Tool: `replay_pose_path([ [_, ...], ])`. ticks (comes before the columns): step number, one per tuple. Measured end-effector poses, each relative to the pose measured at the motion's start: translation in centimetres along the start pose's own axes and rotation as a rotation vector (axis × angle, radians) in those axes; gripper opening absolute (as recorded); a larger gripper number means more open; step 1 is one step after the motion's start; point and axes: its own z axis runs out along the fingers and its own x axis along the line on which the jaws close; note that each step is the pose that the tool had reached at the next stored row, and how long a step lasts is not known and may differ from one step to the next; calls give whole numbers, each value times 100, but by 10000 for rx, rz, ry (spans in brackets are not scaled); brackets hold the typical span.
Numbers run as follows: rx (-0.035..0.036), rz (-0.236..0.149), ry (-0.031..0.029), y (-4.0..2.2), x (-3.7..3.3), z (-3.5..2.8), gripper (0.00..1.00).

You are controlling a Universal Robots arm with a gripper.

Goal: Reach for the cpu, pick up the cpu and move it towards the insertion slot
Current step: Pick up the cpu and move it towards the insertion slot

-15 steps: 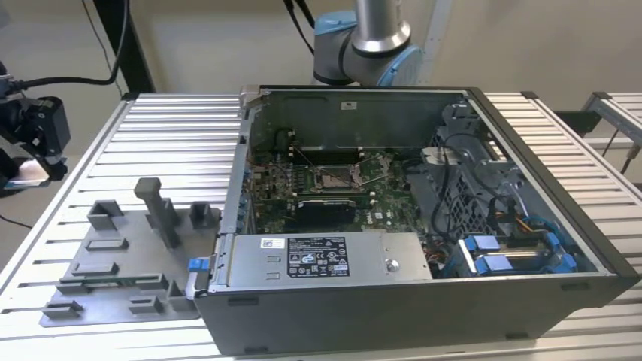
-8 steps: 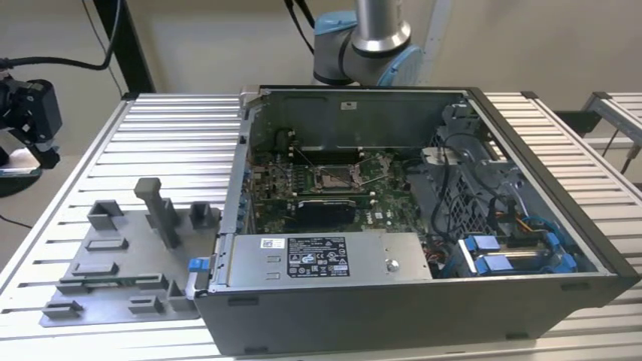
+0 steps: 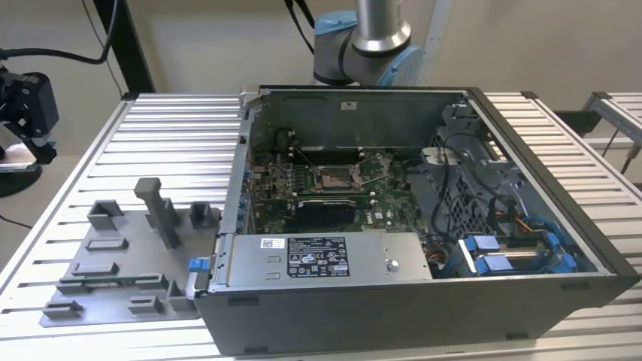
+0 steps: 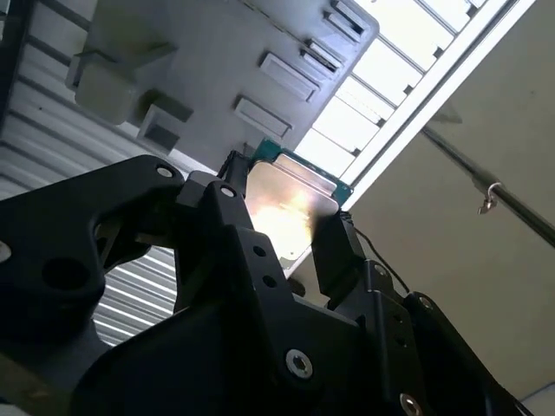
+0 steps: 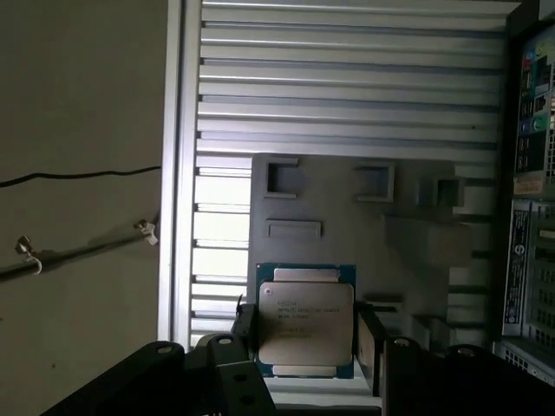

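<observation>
Ribbed aluminium slats make up the table (image 3: pixel 171 128), the largest thing in the exterior view. On it stands the open grey computer case (image 3: pixel 401 316), lid off, with green circuit board, cables and blue clips in sight. At 12 o'clock from the case, behind its back wall, rises the silver and pale-blue arm (image 3: pixel 366 45).

At 8 o'clock from the case, just beside its front corner, lies the flat grey fixture tray (image 3: pixel 120 263), with raised blocks and one upright post. The tray's plate also shows in the first wrist view (image 5: pixel 347 225) and the second wrist view (image 4: pixel 217 52), and the slatted table runs on past it.

The black gripper (image 5: pixel 305 334) (image 4: pixel 282 221) is clamped on the cpu (image 5: pixel 305 316) (image 4: pixel 286 199). One of the fingers (image 5: pixel 368 342) (image 4: pixel 338 251) presses against each of two opposite edges, so the jaws are parted only by the chip's width. The cpu is a thin square with a pale silvery lid and a green border. It is held clear of the tray, which shows behind it in both wrist views.

The insertion slot (image 3: pixel 336 177) sits inside the case at 12 o'clock from the silver box along the front wall. It has a shiny metal frame around a dark centre, and green board surrounds it.
</observation>
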Motion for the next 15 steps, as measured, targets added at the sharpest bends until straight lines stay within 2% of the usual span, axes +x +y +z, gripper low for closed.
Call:
replay_pose_path([
  [10,2,-1,4,1,-5,-9,0],
  [15,1,0,5,-2,-82,-7,0],
])
